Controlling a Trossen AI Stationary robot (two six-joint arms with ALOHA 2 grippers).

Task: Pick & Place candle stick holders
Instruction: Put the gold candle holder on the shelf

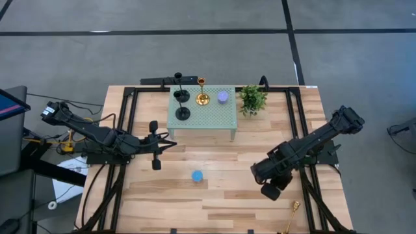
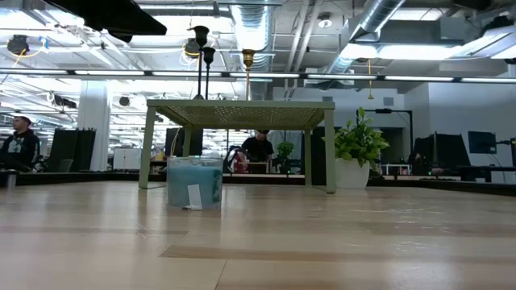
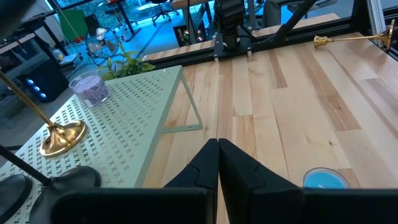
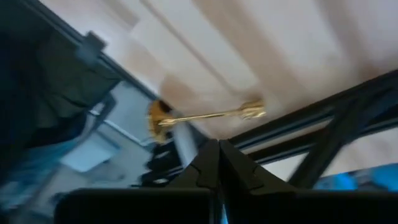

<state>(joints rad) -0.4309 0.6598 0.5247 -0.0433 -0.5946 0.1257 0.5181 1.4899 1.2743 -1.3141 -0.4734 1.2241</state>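
Note:
Two black candle stick holders (image 1: 179, 95) (image 1: 183, 112) and one gold holder (image 1: 202, 99) stand upright on their bases on the green perforated stand (image 1: 214, 118). They also show in the low view (image 2: 209, 72) (image 2: 247, 72). A second gold holder (image 1: 292, 214) lies on its side at the table's near right corner, and shows in the right wrist view (image 4: 205, 115) and the left wrist view (image 3: 348, 39). My left gripper (image 1: 170, 143) (image 3: 218, 149) is shut and empty, just in front of the stand's near left corner. My right gripper (image 1: 272, 192) (image 4: 217, 149) is shut and empty, left of and a little farther back than the lying gold holder.
A purple candle (image 1: 223, 97) sits on the stand. A small green potted plant (image 1: 252, 99) stands to the stand's right. A blue cup (image 1: 197, 175) (image 2: 194, 183) stands on the wood mid-table. Black frame rails (image 1: 302, 130) run along the table's sides and far edge.

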